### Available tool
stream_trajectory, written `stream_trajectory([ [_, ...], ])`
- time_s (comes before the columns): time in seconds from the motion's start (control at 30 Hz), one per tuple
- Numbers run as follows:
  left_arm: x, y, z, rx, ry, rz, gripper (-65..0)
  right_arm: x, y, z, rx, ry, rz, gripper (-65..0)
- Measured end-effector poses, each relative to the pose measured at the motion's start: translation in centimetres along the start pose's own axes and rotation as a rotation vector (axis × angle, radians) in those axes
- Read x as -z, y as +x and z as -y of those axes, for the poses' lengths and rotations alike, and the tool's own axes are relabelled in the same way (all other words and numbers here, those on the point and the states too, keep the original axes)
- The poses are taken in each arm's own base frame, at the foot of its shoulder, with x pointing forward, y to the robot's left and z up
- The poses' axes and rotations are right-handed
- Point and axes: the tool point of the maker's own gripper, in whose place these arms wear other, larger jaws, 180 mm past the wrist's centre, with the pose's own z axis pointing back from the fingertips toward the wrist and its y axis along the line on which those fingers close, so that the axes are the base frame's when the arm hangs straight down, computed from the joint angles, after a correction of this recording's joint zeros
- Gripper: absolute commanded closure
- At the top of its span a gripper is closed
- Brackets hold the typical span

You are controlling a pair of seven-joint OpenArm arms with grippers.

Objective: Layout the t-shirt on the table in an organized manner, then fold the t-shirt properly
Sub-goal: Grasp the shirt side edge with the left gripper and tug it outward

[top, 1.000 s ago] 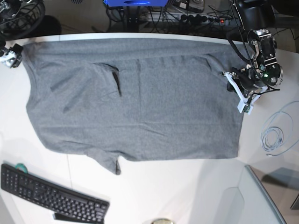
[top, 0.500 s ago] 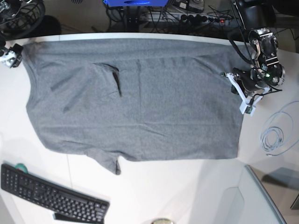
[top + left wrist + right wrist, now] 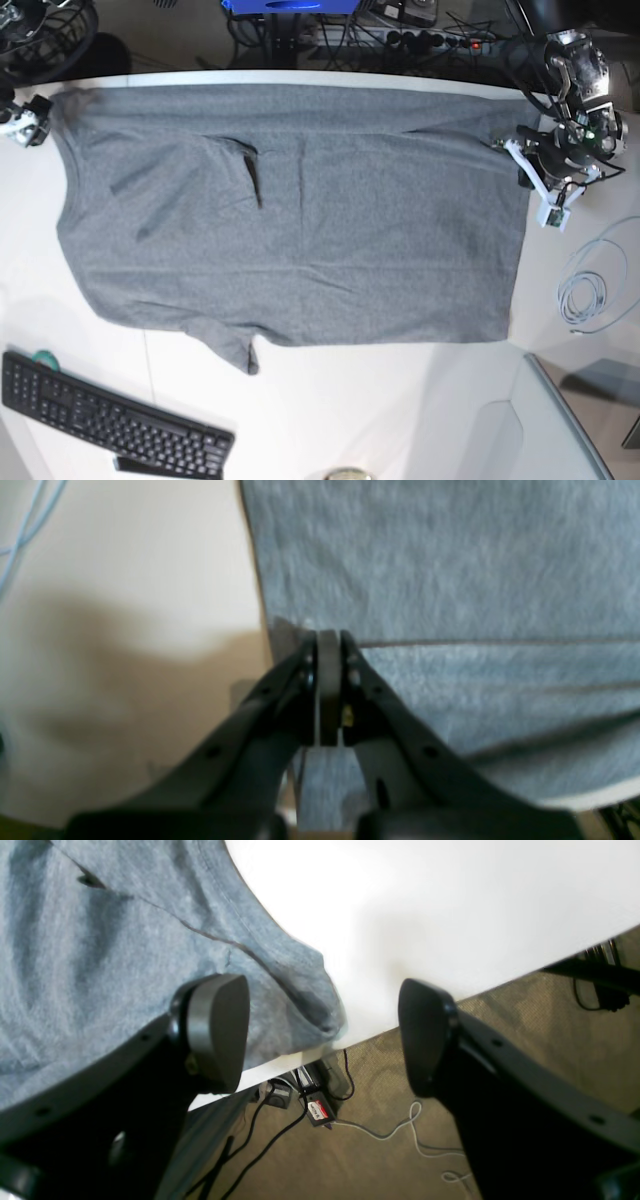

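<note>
We count one t-shirt [image 3: 290, 215] spread flat across the far half of the one table [image 3: 380, 420], and two end effectors: the left end effector [image 3: 327, 645] clamped on its right hem, the right end effector [image 3: 320, 1035] gaping beside its far-left corner.

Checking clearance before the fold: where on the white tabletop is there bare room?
Bare white tabletop runs along the near side, between the heather-grey t-shirt, the black keyboard and a clear panel. The pale coiled cable crowds the strip beside the shirt's edge; the shirt nearly reaches the far edge.
</note>
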Motion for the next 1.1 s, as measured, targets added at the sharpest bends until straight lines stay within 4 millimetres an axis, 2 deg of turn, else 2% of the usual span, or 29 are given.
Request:
stream_trajectory([
  [0.1, -0.6, -0.9, -1.0, -0.031, 0.026, -0.003, 0.0, 0.4, 0.4, -1.3, -0.025, 0.032, 0.003, -43.8],
  [0.23, -1.4, -1.5, -3.0, -0.076, 0.077, 0.0, 0.0, 0.6, 0.2, -1.8, -0.05, 0.04, -0.011, -43.8],
  [0.37, -1.7, -1.9, -3.5, -0.084, 0.09, -0.008, 0.0, 0.7, 0.2, -2.8, -0.109, 0.07, -0.014, -43.8],
  [0.43, -2.1, -1.0, -3.6, -0.068, 0.098, 0.014, 0.0, 0.8, 0.2, -3.4, -0.162, 0.095, -0.013, -43.8],
  [0.53, -3.9, 2.1, -3.7, -0.012, 0.133, 0.097, 0.0, 0.8, 0.2, -3.5, -0.178, 0.1, -0.014, -43.8],
  [0.57, -4.2, 3.0, -3.3, 0.011, 0.137, 0.111, -5.1, 0.7, 0.2, -3.5, -0.178, 0.1, -0.014, -43.8],
  [0.67, -3.6, 3.7, -1.1, 0.057, 0.087, 0.06, -31.1, 0.7, 0.2, -3.4, -0.18, 0.1, -0.013, -43.8],
  [0.73, -2.8, 4.3, 0.0, 0.074, 0.059, 0.048, -42.0, 0.7, 0.2, -3.5, -0.18, 0.1, -0.013, -43.8],
  [0.77, -2.5, 4.7, 0.4, 0.078, 0.046, 0.051, -43.8, 0.7, 0.2, -3.4, -0.181, 0.099, -0.014, -43.8],
  [0.83, -2.0, 5.0, 1.0, 0.083, 0.026, 0.056, -41.8, 0.7, 0.2, -3.4, -0.182, 0.1, -0.013, -43.8],
  [1.0, 0.0, 3.4, 1.6, 0.057, -0.016, -0.015, -30.8, 0.6, -0.6, -3.0, -0.184, 0.093, -0.032, -43.8],
  [1.1, 0.7, 3.0, 1.8, 0.039, -0.033, -0.031, -28.1, 0.6, -0.6, -3.0, -0.183, 0.093, -0.031, -43.8],
])
